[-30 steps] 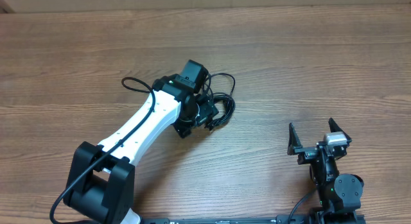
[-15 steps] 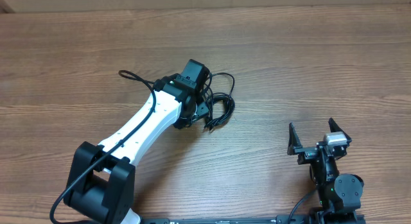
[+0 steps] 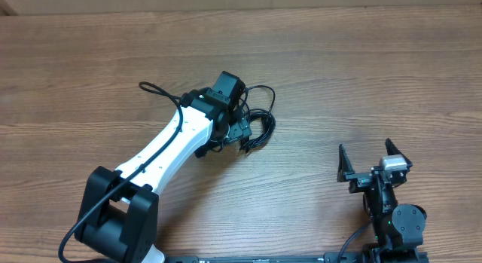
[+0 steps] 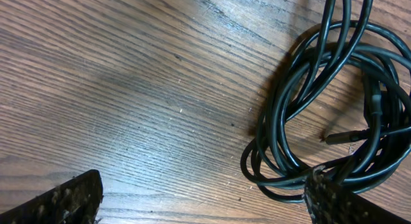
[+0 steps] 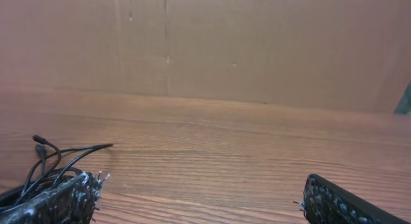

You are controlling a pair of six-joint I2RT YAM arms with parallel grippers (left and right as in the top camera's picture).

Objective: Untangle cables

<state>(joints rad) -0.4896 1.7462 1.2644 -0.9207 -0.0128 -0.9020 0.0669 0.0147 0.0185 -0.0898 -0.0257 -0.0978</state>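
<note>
The cables (image 3: 260, 121) are a knotted bundle of thin black cords near the table's middle; in the left wrist view the coiled loops (image 4: 302, 121) fill the right side, with a small plug end (image 4: 335, 138) inside. My left gripper (image 3: 235, 135) hovers over the bundle's left edge, jaws wide open; its right finger (image 4: 334, 201) rests by the lowest loops, its left finger (image 4: 61, 201) stands over bare wood. My right gripper (image 3: 374, 159) is open and empty at the front right, far from the bundle. Cord ends (image 5: 45, 161) show at the left of the right wrist view.
A thicker black arm cable (image 3: 160, 99) loops off the left arm's white link (image 3: 167, 150). A brown cardboard wall (image 5: 212, 44) runs along the table's far edge. Bare wooden tabletop (image 3: 361, 82) lies between the bundle and my right gripper.
My left gripper has turned and shifted slightly at the bundle's left edge. The arm cable loop has shifted a little left. The right arm has not moved.
</note>
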